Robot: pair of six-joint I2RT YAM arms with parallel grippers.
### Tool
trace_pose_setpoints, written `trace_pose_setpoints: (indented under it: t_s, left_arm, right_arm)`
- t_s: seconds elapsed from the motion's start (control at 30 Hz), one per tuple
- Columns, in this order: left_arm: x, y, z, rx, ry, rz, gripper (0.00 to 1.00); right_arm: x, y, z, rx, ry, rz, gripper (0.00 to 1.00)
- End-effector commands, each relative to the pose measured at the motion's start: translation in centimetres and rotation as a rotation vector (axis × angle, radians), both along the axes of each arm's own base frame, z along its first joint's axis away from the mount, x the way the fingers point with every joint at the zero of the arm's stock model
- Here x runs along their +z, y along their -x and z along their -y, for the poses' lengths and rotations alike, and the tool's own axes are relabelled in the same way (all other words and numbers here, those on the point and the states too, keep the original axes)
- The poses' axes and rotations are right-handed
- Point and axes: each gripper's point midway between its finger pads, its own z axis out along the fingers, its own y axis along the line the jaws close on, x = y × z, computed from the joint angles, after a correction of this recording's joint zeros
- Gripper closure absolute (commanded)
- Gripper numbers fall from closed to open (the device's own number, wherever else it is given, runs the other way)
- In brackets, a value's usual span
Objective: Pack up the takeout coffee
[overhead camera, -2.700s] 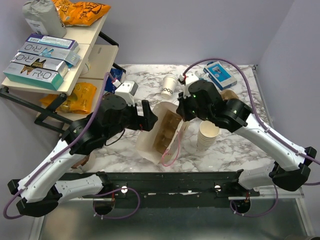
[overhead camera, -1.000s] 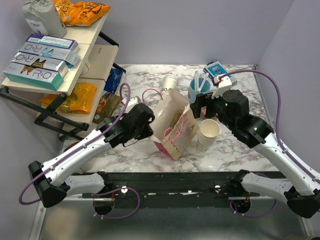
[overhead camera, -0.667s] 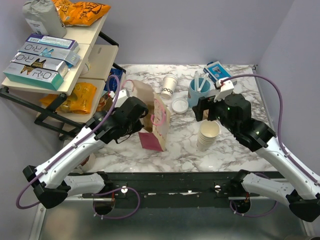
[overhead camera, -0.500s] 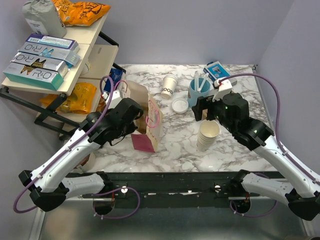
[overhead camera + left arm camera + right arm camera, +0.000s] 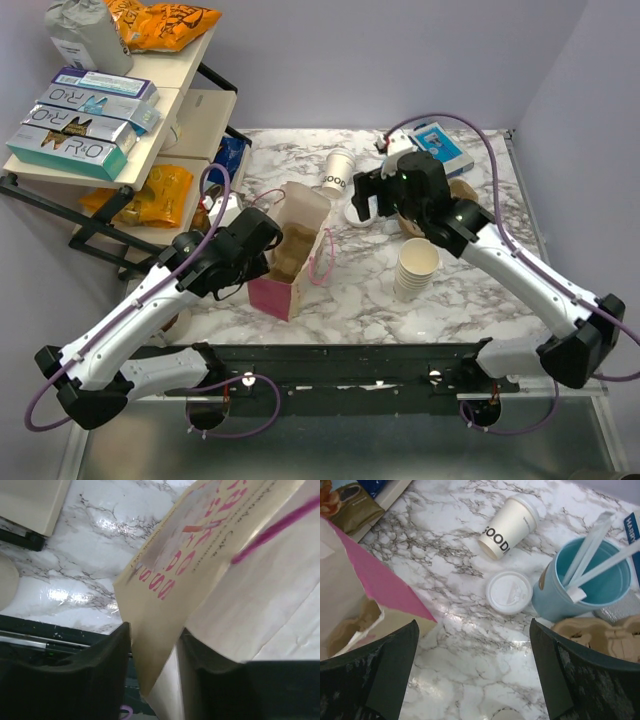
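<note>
**Hovering wide over the marble, coffee outside the bag**

My right gripper (image 5: 474, 626) hangs with its fingers spread as far as they go and nothing between them, above the far half of the white, grey-veined marble worktop (image 5: 380, 300). Below it, the takeout coffee (image 5: 510, 526) sits near the far edge, about midway along it. Its lid is on, its dark lettering faces me, and neither pincer touches it. A loose white lid (image 5: 509, 592) lies on the marble near the cup, on my side of it. Just beside that lid is a light-blue mug (image 5: 580, 587) holding white sticks, with a brown pulp cup carrier (image 5: 600, 632) next to it.

My left gripper (image 5: 155, 632) is at the paper bag (image 5: 290, 255), which stands mouth-up left of centre, one side pink, with pink cord handles. A folded wall of the bag runs between my left fingers (image 5: 95, 675). I cannot tell whether they pinch it or merely flank it.

A stack of cream cups (image 5: 415, 268) stands right of centre, and a blue box (image 5: 440, 147) lies in the far right corner. Lilac walls close the far and right sides. A tilted shelf rack (image 5: 180, 120) beyond the left edge carries boxes and orange snack bags (image 5: 165, 20). A black rail (image 5: 340, 360) runs along the near edge.
</note>
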Motion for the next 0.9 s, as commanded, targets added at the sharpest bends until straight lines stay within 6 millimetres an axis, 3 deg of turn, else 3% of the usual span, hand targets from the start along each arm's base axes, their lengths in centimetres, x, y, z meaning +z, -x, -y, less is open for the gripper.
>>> trace_pose_setpoints:
  t_s: [0.0, 0.03, 0.07, 0.1, 0.13, 0.17, 0.2, 0.23, 0.27, 0.3, 0.33, 0.37, 0.4, 0.43, 0.47, 0.5, 0.53, 0.57, 0.6, 0.63, 0.7, 0.73, 0.83, 0.87]
  left_arm:
    - [1.6, 0.2, -0.3, -0.020, 0.038, 0.045, 0.30]
    - [2.0, 0.1, 0.1, -0.039, 0.056, 0.057, 0.24]
    - [2.5, 0.1, 0.2, -0.053, 0.068, 0.068, 0.18]
    - [3.5, 0.1, 0.4, -0.065, 0.091, 0.093, 0.12]
    - [4.0, 0.1, 0.5, -0.090, 0.095, 0.111, 0.08]
    - [4.5, 0.1, 0.6, -0.102, 0.106, 0.121, 0.05]
    - [5.5, 0.2, 0.5, -0.109, 0.123, 0.147, 0.01]
    - [6.0, 0.2, 0.4, -0.124, 0.120, 0.160, 0.01]
    - [6.5, 0.2, 0.3, -0.130, 0.122, 0.177, 0.01]
    - [7.3, 0.2, 0.1, -0.134, 0.130, 0.199, 0.01]
    - [7.7, 0.1, 0.1, -0.139, 0.132, 0.214, 0.01]
    - [8.0, 0.1, -0.2, -0.147, 0.122, 0.227, 0.01]
    - [8.6, 0.1, -0.5, -0.144, 0.124, 0.251, 0.01]
    - [8.8, 0.1, -0.6, -0.147, 0.122, 0.265, 0.01]
    - [9.1, 0.0, -0.8, -0.147, 0.120, 0.280, 0.01]
    - [9.2, 0.0, -1.1, -0.138, 0.116, 0.295, 0.01]
    - [9.3, 0.0, -1.1, -0.141, 0.120, 0.305, 0.01]
    - [9.4, -0.1, -1.2, -0.138, 0.123, 0.311, 0.01]
    - [9.5, 0.1, -1.4, -0.142, 0.125, 0.320, 0.01]
    - [9.7, 0.1, -1.3, -0.145, 0.134, 0.333, 0.01]
    - [9.9, 0.3, -1.6, -0.150, 0.140, 0.352, 0.01]
    - [10.0, 0.3, -1.7, -0.149, 0.146, 0.361, 0.01]
    - [10.1, 0.2, -1.9, -0.140, 0.152, 0.376, 0.01]
    - [10.2, 0.2, -1.9, -0.138, 0.155, 0.380, 0.01]
  right_arm:
    - [3.1, -3.4, -2.2, 0.078, -0.006, 0.088, 0.00]
    - [1.2, -4.4, -3.6, 0.118, 0.010, 0.048, 0.00]
    - [0.8, -5.2, -3.9, 0.141, 0.038, 0.053, 0.00]
    - [2.0, -6.8, -4.1, 0.136, 0.030, 0.075, 0.00]
    - [1.8, -7.6, -4.4, 0.138, 0.036, 0.070, 0.00]
    - [-0.2, -9.4, -4.9, 0.126, 0.060, 0.035, 0.00]
    - [1.4, -11.0, -4.5, 0.099, 0.046, 0.058, 0.00]
    - [1.6, -12.1, -4.8, 0.099, 0.036, 0.058, 0.00]
    - [-1.0, -13.7, -5.4, 0.101, 0.046, 0.010, 0.00]
    - [-1.5, -15.0, -4.9, 0.085, 0.042, -0.009, 0.00]
    - [0.4, -16.0, -6.2, 0.128, -0.003, 0.018, 0.00]
    - [0.0, -16.7, -6.5, 0.146, 0.006, 0.012, 0.00]
    - [-2.6, -18.1, -7.3, 0.163, 0.030, -0.019, 0.00]
    - [-1.2, -19.2, -7.9, 0.172, 0.024, 0.027, 0.01]
    - [-1.2, -20.1, -8.2, 0.162, 0.023, 0.039, 0.00]
    - [-4.3, -21.3, -8.6, 0.146, 0.051, -0.004, 0.00]
    - [-4.8, -22.2, -8.3, 0.113, 0.067, 0.000, 0.00]
    - [-3.9, -23.2, -8.5, 0.105, 0.057, 0.031, 0.00]
    - [-4.3, -24.0, -8.4, 0.102, 0.059, 0.039, 0.00]
    - [-6.3, -24.7, -8.8, 0.113, 0.063, 0.020, 0.00]
    - [-6.9, -25.8, -9.0, 0.104, 0.045, 0.036, 0.00]
    - [-8.4, -26.2, -9.1, 0.102, 0.050, 0.023, 0.00]
    - [-9.8, -26.8, -9.5, 0.102, 0.025, 0.013, 0.00]
    - [-11.0, -27.0, -9.6, 0.103, 0.024, -0.005, 0.00]
